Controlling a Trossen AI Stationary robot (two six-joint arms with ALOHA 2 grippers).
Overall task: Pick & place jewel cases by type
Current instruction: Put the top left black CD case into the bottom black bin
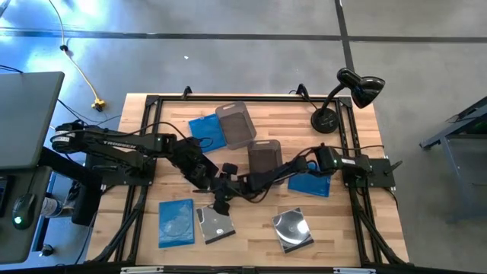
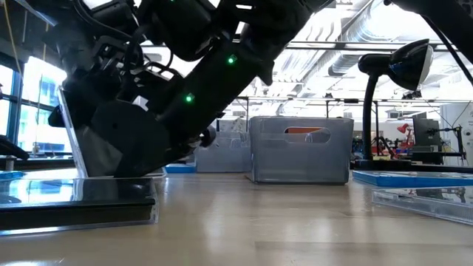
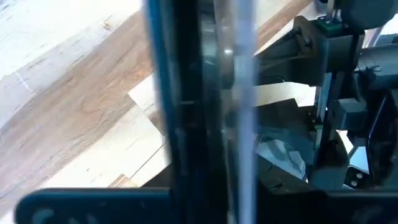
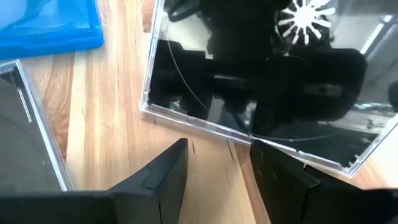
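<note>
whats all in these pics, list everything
blue jewel cases: 3, translucent blue, flat on the table; front left, back left, right side
dark jewel cases: 2, clear with dark or silver faces, flat at the front; second
held jewel case: 1, clear and black, tilted up at table centre
tubs: 2, smoky grey, back centre; second
desk lamp: 1, black, back right corner
table: 1, light wood, black frame
cable: 1, yellow, on the floor behind
left gripper: shut on the held jewel case
right gripper: open, just short of that case's edge
</note>
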